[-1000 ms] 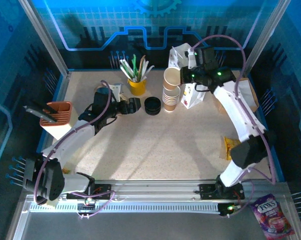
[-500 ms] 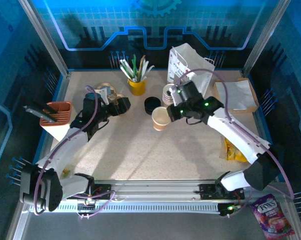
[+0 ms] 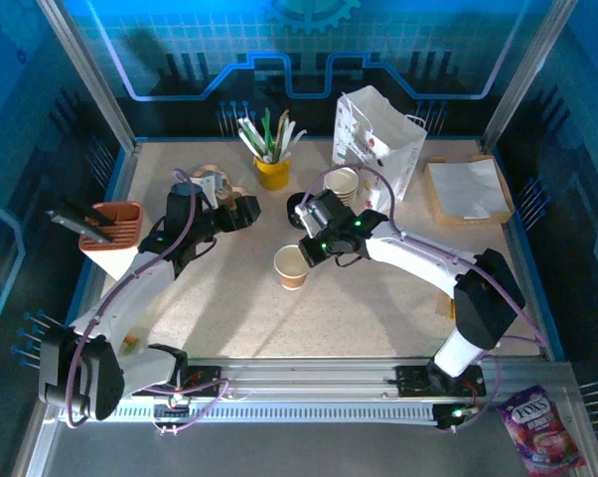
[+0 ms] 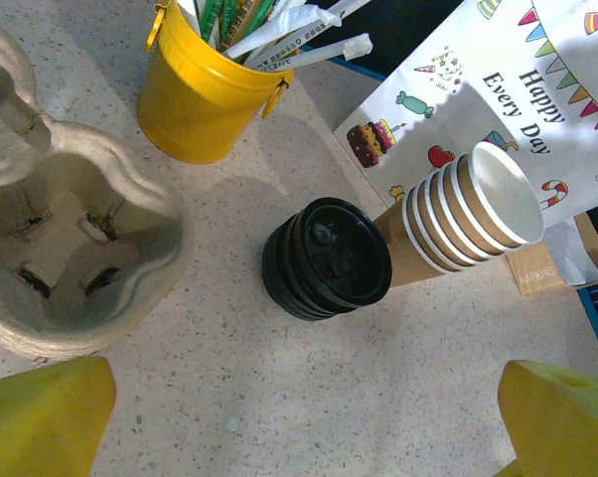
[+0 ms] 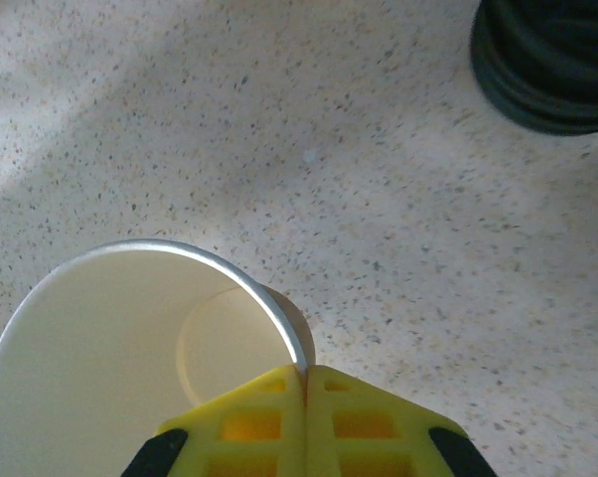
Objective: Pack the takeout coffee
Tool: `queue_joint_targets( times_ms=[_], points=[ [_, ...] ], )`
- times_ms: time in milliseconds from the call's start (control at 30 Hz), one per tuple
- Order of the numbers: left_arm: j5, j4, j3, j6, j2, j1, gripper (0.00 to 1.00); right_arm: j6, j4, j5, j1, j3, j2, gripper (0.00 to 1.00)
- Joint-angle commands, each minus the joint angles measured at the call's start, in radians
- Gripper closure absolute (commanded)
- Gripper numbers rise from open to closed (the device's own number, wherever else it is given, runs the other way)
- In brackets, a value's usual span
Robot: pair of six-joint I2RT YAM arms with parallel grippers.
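The lidded kraft coffee cups are out of view. My right gripper (image 3: 314, 248) (image 5: 306, 373) is shut on the rim of a single lidless brown paper cup (image 3: 291, 266) (image 5: 130, 368) with a cream inside, mouth up, low over the middle of the table. My left gripper (image 3: 241, 211) (image 4: 299, 437) is open with nothing between its yellow fingers (image 4: 41, 417), hanging over bare table to the left of a stack of black lids (image 4: 327, 258) (image 3: 299, 206) (image 5: 552, 60). The white paper bag (image 3: 378, 144) (image 4: 518, 89) stands at the back.
A stack of lidless brown-and-cream cups (image 3: 342, 186) (image 4: 463, 214) stands by the bag. A yellow cup of utensils (image 3: 271, 171) (image 4: 205, 94) and a pulp cup carrier (image 3: 212, 181) (image 4: 61, 258) are back left. An orange holder (image 3: 115, 227) stands far left, napkins (image 3: 468, 189) back right.
My right arm has carried one lidless cup from the stack by the bag toward the front left and down to the table's middle. My left arm shifted slightly left early on.
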Motion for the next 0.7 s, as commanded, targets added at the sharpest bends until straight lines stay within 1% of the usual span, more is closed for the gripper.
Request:
queue_joint_targets(
  times_ms=[0, 167, 267, 533, 600, 667],
  points=[
    [0.009, 0.004, -0.004, 0.027, -0.018, -0.007, 0.0, 0.024, 0.056, -0.022, 0.034, -0.021, 0.037, 0.94],
    [0.012, 0.022, -0.016, 0.03, -0.024, -0.007, 0.0, 0.024, 0.074, 0.001, 0.057, -0.041, 0.06, 0.92],
    [0.011, 0.024, -0.018, 0.031, -0.026, -0.006, 0.0, 0.023, 0.074, 0.002, 0.061, -0.047, 0.064, 0.89],
    [0.02, 0.04, -0.025, 0.024, -0.027, -0.009, 0.0, 0.005, 0.037, 0.008, 0.059, -0.028, -0.015, 0.68],
    [0.029, 0.051, -0.026, 0.021, -0.029, -0.014, 0.0, -0.003, 0.024, 0.013, 0.051, -0.02, -0.047, 0.65],
    [0.038, 0.064, -0.025, 0.02, -0.031, -0.025, 0.0, -0.012, 0.01, 0.019, 0.028, -0.017, -0.086, 0.61]
  ],
)
